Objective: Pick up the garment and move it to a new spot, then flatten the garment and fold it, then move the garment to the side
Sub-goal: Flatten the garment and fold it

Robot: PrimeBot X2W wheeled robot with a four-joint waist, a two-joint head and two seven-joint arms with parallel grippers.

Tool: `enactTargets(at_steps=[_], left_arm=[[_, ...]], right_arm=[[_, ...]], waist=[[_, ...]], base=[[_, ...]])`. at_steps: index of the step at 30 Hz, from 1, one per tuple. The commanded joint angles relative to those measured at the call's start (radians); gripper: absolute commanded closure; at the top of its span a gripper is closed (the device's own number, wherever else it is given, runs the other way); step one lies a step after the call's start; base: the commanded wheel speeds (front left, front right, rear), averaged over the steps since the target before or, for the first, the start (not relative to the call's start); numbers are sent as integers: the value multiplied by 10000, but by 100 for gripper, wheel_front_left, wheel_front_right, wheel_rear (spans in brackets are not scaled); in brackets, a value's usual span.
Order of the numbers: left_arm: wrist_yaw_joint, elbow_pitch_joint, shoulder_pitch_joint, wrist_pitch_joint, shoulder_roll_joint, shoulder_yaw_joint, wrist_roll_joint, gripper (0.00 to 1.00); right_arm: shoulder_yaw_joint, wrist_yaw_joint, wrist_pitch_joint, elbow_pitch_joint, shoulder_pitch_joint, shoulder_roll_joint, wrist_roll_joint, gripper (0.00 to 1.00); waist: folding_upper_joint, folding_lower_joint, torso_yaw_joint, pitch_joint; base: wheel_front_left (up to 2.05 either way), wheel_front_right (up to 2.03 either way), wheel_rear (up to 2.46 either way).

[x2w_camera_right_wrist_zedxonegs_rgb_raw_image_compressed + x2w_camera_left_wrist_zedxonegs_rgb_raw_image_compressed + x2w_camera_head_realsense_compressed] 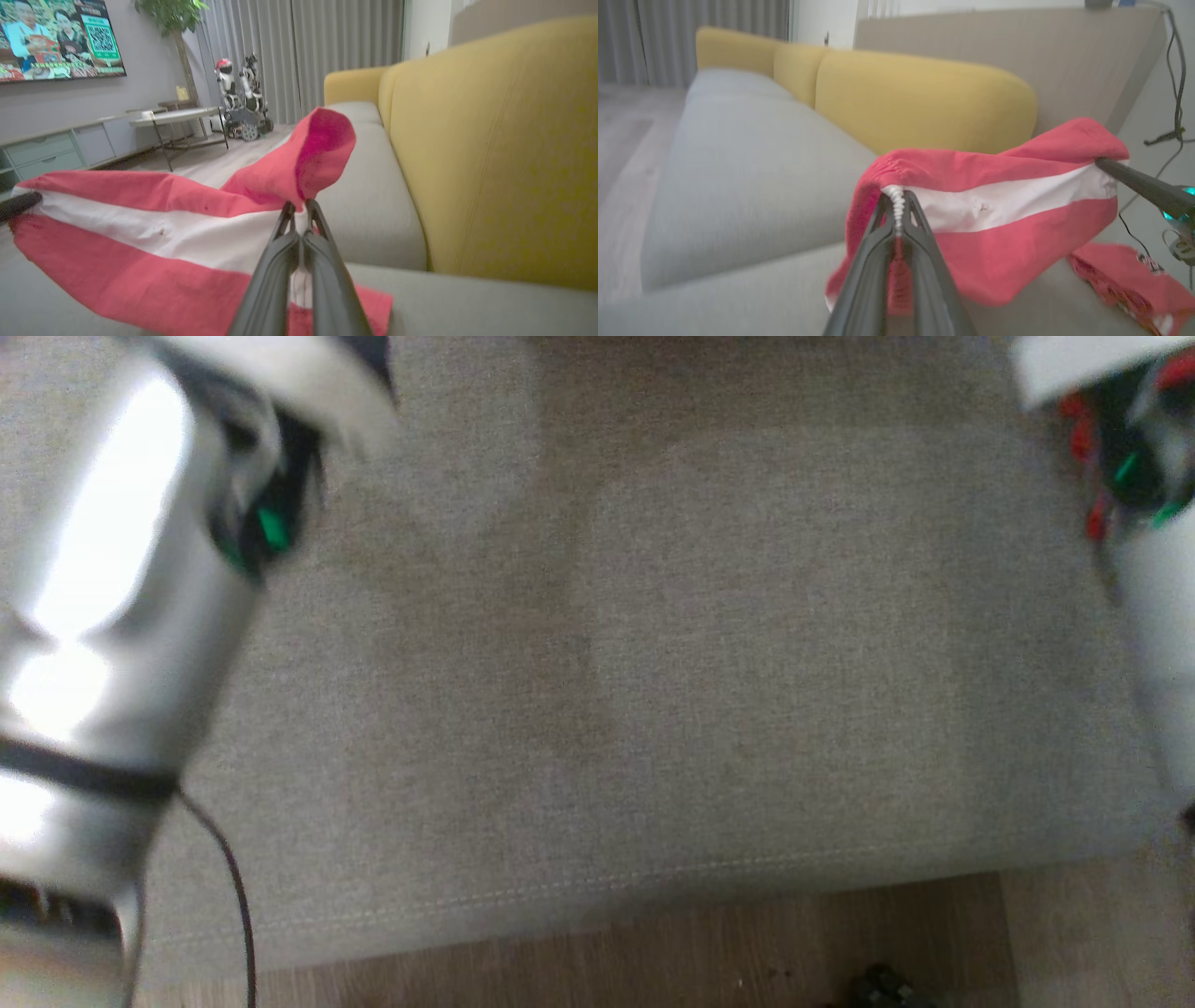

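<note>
The long sofa (738, 163), with its grey woven seat and rounded mustard-yellow back cushions (924, 98), is my reference for everything here. From the head camera I look straight down on the seat fabric. A strip of brown wood-plank floor (653, 952) runs along the seat's front edge, and my pale, glossy left forearm (103, 616) is blurred above the seat's left part.

The red garment with a broad white band (994, 224) is lifted off the seat and stretched between my two arms, in front of the yellow cushions. Its top edge runs roughly level and the white band follows its length. The loose red cloth below sags toward the seat; I cannot tell whether the lowest fold touches the cushion.

The left gripper (896, 198) is clamped tight. Its two long dark fingers meet, with a bunched white-and-red edge of the garment squeezed between the tips. The right gripper (298, 207) is likewise closed hard on the opposite end, and a red corner of the garment flops up over its tips. Each wrist camera also catches the other gripper's dark finger pinching the far end.

On the seat, below the right gripper's end of the garment, lies a smaller rumpled red cloth (1125, 280) with dark and white marks. I cannot tell whether it belongs to the garment.
</note>
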Motion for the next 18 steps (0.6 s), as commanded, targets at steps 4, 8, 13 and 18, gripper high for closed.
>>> enactTargets(at_steps=[4, 8, 13, 18], left_arm=[[-58, -1046, 1511, -120, 802, 227, -544, 100], [-59, -1834, 3398, -121, 1228, 287, -851, 100], [-60, -2371, 4762, -122, 1318, 821, -795, 100], [-60, -2615, 5355, -123, 1169, 1264, -700, 100]], right_arm=[[438, 62, 200, -233, 1493, 28, 862, 100], [614, 62, 549, -350, 2984, -143, 1379, 100], [203, 62, 640, -488, 4458, -102, 1409, 36], [-67, 62, 597, -861, 5352, 76, 1246, 0]], waist=[[0, -3, 96, -160], [0, -3, 286, -428], [0, -3, 594, -720], [0, -3, 685, -861]], base=[[0, 0, 0], [0, 0, 0], [0, 0, 0], [0, 0, 0]])
